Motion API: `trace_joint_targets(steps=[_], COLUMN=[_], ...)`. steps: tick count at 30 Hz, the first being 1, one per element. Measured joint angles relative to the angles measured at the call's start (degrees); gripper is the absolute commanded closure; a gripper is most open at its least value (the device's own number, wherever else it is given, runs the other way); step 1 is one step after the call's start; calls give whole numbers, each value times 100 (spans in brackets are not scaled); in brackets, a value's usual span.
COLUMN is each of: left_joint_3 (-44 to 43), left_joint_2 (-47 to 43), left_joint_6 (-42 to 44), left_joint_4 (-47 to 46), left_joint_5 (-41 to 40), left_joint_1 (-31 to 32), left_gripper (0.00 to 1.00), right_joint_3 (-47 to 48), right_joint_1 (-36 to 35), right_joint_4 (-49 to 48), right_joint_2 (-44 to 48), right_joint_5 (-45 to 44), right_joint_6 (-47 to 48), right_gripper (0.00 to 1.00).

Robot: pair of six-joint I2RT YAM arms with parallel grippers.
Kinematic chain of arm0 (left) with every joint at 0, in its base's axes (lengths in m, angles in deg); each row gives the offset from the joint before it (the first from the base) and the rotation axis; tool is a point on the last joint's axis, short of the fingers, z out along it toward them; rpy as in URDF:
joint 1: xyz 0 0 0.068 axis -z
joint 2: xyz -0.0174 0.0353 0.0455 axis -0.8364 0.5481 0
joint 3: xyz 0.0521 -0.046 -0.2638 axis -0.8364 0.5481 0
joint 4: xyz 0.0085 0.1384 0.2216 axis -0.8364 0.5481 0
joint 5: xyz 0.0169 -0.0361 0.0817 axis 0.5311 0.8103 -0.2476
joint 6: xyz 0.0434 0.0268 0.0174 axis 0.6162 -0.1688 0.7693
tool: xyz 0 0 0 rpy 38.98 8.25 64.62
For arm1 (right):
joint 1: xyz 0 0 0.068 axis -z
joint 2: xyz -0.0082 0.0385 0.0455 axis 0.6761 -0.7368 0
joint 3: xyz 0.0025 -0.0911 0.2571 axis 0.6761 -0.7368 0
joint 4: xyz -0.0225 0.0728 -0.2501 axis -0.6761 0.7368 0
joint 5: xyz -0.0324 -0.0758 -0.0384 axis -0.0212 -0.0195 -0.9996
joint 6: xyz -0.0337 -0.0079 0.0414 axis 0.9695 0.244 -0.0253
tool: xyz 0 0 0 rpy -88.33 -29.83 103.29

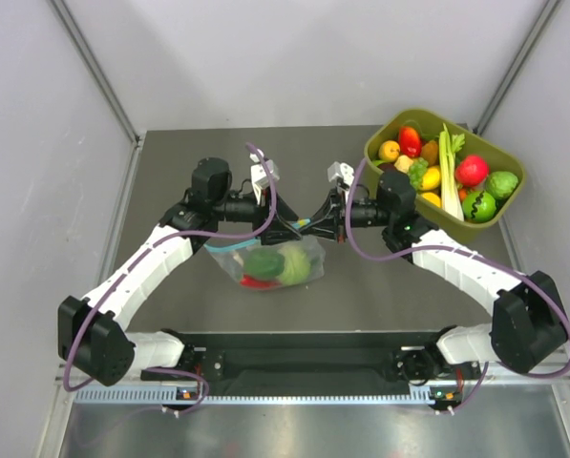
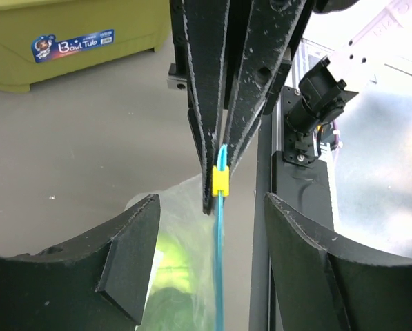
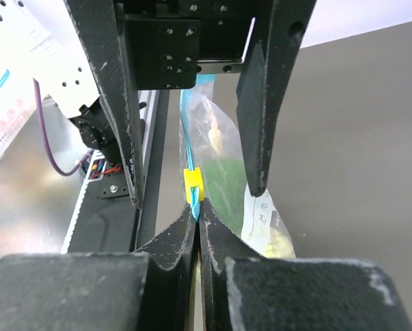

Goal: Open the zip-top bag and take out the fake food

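Between the two arms, over the middle of the table [image 1: 170,181], the zip-top bag [image 1: 270,262] hangs by its teal strip. Through the clear plastic show the fake food: a pale green cabbage [image 1: 295,268], a dark green pepper [image 1: 263,264] and a red chili [image 1: 256,282] beneath them. Whether the bag's bottom touches the table is hard to tell from above. The right gripper [image 3: 197,219] is pinched tight on the strip just beside the yellow slider [image 2: 221,181]. The left gripper [image 2: 211,207] stands spread wide, one finger on each side of the strip, touching nothing. At the far right corner sits an olive-green tub [image 1: 385,134] heaped with red, yellow and green toy produce and pale celery stalks [image 1: 450,174].
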Motion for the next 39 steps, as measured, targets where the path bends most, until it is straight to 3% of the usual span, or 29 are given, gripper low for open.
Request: trace_joint_targets(steps=[12,17,21,26,34,39], left_joint_3=[162,179,179,179,170,118], left_joint_2=[0,0,0,0,0,0], left_joint_6=[-398,-413,-382,-354,-232,-101], left_joint_4=[-564,-588,-584,-538,-474,-455], left_joint_5=[-105,-105,-98,-57,-20,-26], left_joint_1=[0,0,0,2,2,2], left_gripper=[40,53,74,78,97,100], right_joint_3=[0,2,2,2,0,-52], right_joint_1=[-184,-188,-188,-186,-127,4], right_joint_4=[11,144,232,273,249,-20], right_joint_2=[-166,-166,-166,-166,-166,-164], right_joint_5=[105,101,70,-63,-262,-260], right_joint_6=[7,105,192,249,142,-129], right_gripper=[100,100,100,100,100,100])
